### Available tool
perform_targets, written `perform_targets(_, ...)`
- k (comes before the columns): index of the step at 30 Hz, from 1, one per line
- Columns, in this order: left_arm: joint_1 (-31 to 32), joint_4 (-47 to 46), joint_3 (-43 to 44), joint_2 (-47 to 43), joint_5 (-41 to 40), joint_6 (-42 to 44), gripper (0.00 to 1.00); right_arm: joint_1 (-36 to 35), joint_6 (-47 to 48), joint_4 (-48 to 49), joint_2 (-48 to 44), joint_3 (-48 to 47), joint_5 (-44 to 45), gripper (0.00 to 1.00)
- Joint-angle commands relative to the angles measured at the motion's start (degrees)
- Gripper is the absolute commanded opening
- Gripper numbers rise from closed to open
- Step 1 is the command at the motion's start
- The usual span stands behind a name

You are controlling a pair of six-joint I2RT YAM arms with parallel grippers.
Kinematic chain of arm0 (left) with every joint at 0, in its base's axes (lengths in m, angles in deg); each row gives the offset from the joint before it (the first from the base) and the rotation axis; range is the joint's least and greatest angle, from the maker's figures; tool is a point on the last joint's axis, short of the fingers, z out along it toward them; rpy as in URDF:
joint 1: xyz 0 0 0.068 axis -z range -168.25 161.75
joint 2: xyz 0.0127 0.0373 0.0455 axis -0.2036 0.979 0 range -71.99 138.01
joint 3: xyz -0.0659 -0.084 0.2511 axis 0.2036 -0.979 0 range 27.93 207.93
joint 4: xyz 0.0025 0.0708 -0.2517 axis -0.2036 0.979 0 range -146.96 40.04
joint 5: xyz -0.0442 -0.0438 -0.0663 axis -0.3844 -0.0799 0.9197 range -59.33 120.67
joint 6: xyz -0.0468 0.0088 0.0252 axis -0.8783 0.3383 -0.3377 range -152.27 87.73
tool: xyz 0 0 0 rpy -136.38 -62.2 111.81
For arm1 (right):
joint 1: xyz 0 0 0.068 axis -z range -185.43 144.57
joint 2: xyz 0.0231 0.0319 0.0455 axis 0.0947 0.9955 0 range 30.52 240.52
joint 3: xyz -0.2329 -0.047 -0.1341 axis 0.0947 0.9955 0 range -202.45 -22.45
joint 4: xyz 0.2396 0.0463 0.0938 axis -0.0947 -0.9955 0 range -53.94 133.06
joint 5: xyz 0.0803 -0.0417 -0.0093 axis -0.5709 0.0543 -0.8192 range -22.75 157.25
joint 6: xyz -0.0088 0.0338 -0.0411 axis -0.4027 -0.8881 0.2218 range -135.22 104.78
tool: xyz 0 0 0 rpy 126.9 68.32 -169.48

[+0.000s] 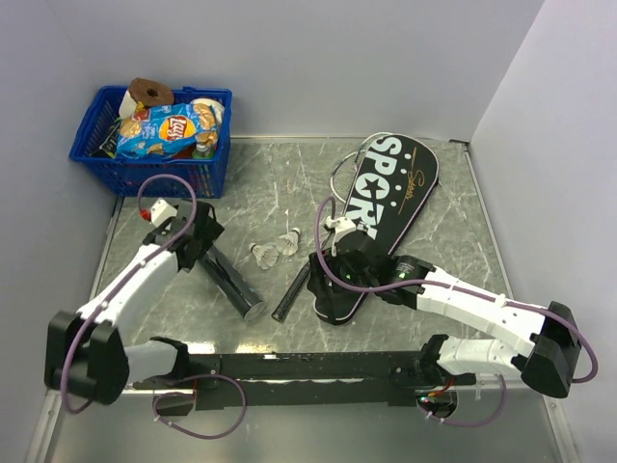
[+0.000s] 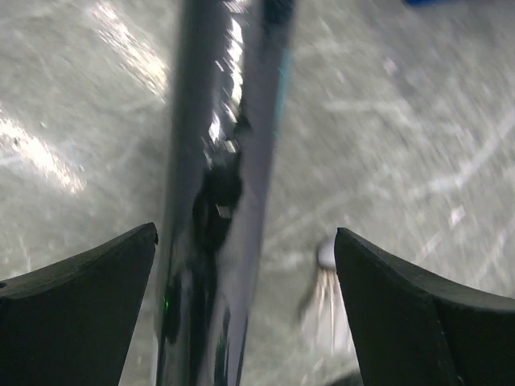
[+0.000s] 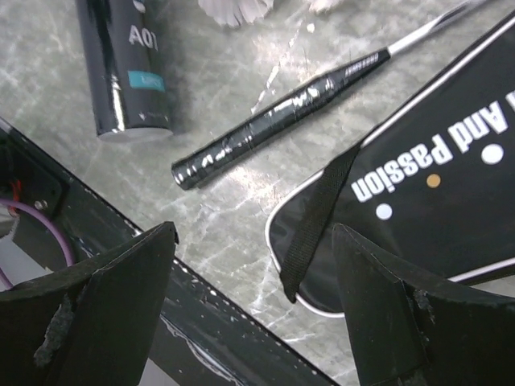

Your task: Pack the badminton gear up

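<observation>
Left gripper (image 2: 245,241) wide open, jaws straddling long glossy dark tube (image 2: 217,161) flat on table, no grip yet. Right gripper (image 3: 253,233) open, empty, over narrow end of black racket-shaped SPORT bag (image 3: 434,161). Step looks like tube pickup. Next: lower, close squarely; finish looks slippery.

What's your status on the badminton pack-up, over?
Left gripper open, straddling the dark tube, not gripping. Right gripper open over the bag, strap end, empty. Racket handle and shuttlecocks loose between them.
</observation>
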Motion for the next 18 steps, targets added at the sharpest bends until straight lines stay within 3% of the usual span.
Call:
perform_targets(1,-4.42,-6.13,1.53,4.9,0.74,-1.04,0.97,-0.3,0.97,3.15,0.39,1.22,-1.77,0.86)
perform_targets(8,-8.73,-10.35,5.22,14.05,2.32,5.8,0.96,-0.3,1.4,6.05,1.36,2.37,-3.09,0.86)
perform_targets(18,-9.53,-12.2,10.15,27.4,1.09,11.35,0.97,-0.3,1.85,9.04,3.82,2.98,-6.34,0.86)
